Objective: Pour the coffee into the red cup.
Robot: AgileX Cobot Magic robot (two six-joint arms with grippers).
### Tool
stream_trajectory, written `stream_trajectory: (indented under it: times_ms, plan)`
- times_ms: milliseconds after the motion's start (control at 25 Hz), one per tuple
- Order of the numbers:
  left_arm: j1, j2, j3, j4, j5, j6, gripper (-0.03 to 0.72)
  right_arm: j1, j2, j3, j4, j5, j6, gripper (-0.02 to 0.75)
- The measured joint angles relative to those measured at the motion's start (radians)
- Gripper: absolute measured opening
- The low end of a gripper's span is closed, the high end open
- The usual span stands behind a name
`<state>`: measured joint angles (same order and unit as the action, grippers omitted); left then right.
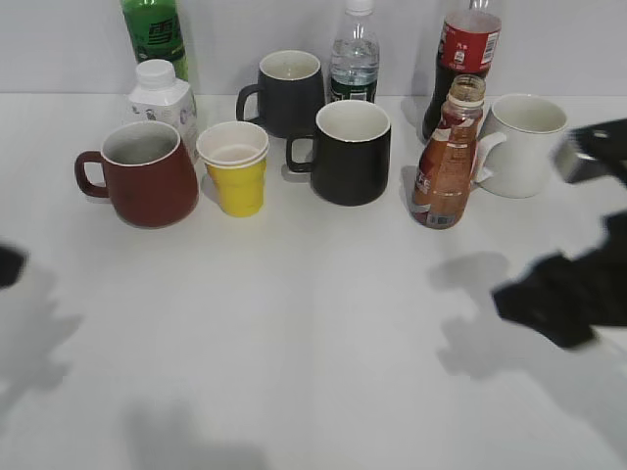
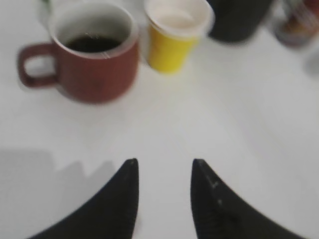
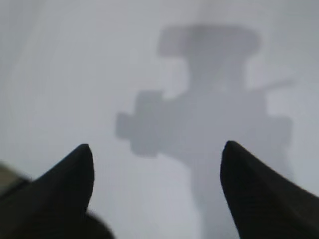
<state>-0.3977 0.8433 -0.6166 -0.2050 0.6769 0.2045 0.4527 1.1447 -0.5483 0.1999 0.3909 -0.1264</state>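
Coffee waits in the small curvy clear bottle with the brown label (image 1: 446,162), which stands right of the middle of the white table (image 1: 313,323), just in front of a tall red-labelled cola bottle (image 1: 465,54) and beside a white mug (image 1: 524,145).

Going left to right: the left gripper (image 2: 162,177) hangs over bare table with its two black fingers (image 2: 122,199) a little apart and nothing between them. Near it sits the big dark red mug with a loop handle (image 1: 147,174). The left wrist view is blurry, but something dark seems to lie inside that mug. Next come a yellow paper cup (image 1: 235,166) and a black mug (image 1: 348,152).

The right gripper (image 3: 157,164) is spread wide and empty, near the coffee bottle but not touching it.

That bottle looks light, smooth and a bit slippery, and it could tip easily. The narrow waist in its middle looks like the best place to hold. The red mug looks heavy and should stay put.
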Motion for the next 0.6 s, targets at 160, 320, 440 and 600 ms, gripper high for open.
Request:
stream_trajectory:
  times_ms: [160,320,440,600]
  plan:
    - [0.0,-0.167,-0.01,0.072,0.243,0.0,0.279,0.0,-0.195,-0.003,-0.002,0.297,0.001,0.592]
    - [0.0,-0.304,-0.01,0.096,0.477,0.0,0.279,0.0,-0.428,-0.003,-0.007,0.482,0.003,0.592]
    - [0.0,-0.424,-0.01,0.125,0.532,0.0,0.279,0.0,-0.597,0.0,-0.014,0.544,0.022,0.592]
    - [0.0,-0.577,-0.011,0.176,0.54,0.0,0.279,0.0,-0.812,0.036,-0.093,0.625,0.094,0.592]
